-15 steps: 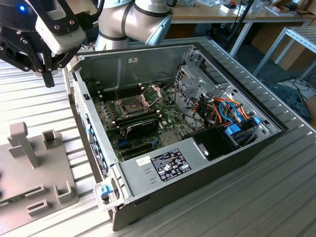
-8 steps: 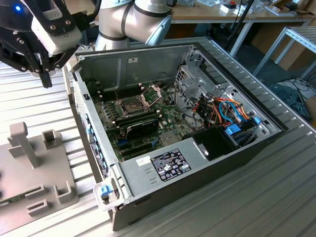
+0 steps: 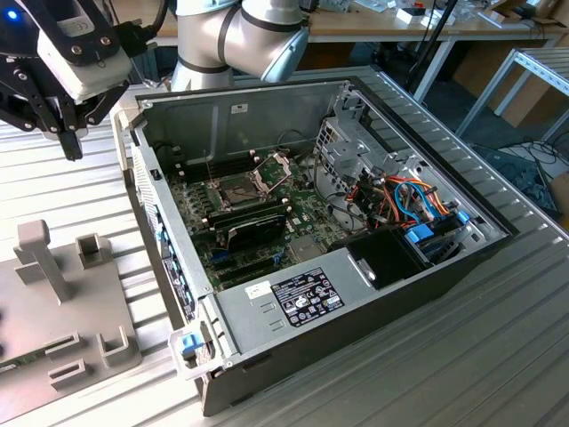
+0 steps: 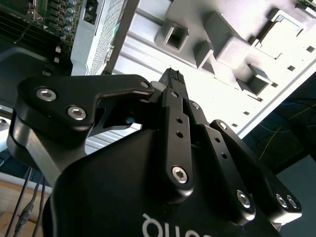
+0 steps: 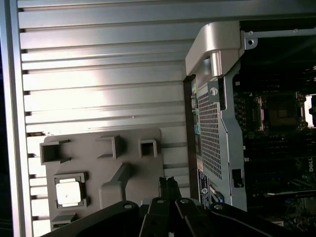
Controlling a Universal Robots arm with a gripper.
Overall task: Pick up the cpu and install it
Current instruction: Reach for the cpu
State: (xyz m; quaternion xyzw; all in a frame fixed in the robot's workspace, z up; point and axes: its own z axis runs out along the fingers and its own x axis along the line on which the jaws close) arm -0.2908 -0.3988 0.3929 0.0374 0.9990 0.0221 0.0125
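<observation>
Exterior view: a slatted metal table (image 3: 498,356) carries an open computer case (image 3: 231,124) lying on its side, with the motherboard facing up. On the motherboard, the socket (image 3: 233,189) is uncovered and its hinged frame (image 3: 272,169) stands raised beside it.

A grey holder tray (image 3: 53,311) lies on the table just beside the case, on the exterior view's left. The gripper (image 3: 69,142) hangs above the table between tray and case, well apart from both. In both wrist views its fingertips (image 5: 168,183) are pressed together with nothing between them.

The cpu (image 5: 67,191) lies flat, metal top up, in a square recess of the tray in the first wrist view.

Handling, by judgement:
- The chip is likely light, rigid and thin.
- Its metal top looks smooth, so a grip there could slip.
- The underside contacts are probably fragile.
- Take hold at two opposite edges. The recess leaves little edge exposed.
</observation>
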